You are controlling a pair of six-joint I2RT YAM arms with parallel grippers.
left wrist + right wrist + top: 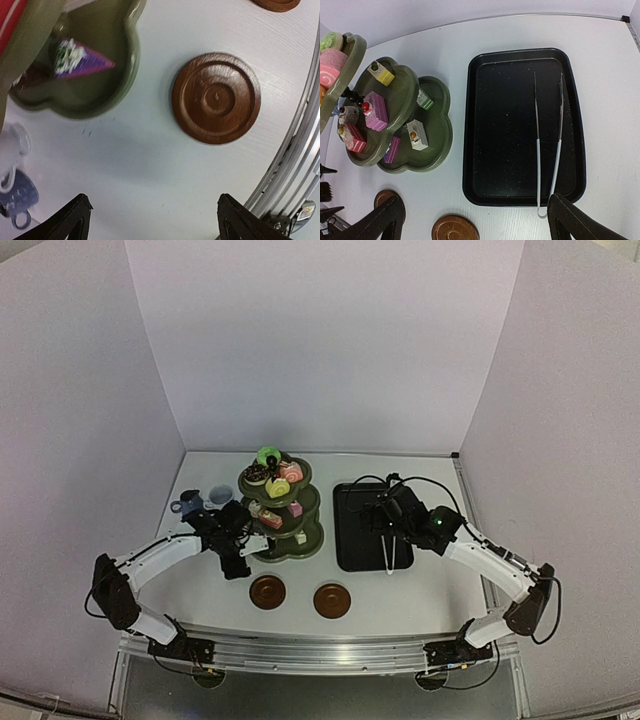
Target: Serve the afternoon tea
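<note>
The white table (420, 590) carries a black rectangular tray (520, 150) right of centre. Just to its left stands an olive-green three-tier stand (437, 130). The left gripper (152, 200) hangs with jaws wide apart and empty over bare table at the stand's near-left side. The right gripper (475, 200) is spread wide and empty above the tray. A brown saucer (268, 592) and a second saucer (332, 601) sit bare near the front edge. A dark-blue cup (186, 505) and a white cup (220, 496) stand left of the stand. Metal tongs (538, 165) lie in the tray, and small cakes (375, 111) fill the stand's tiers.
</note>
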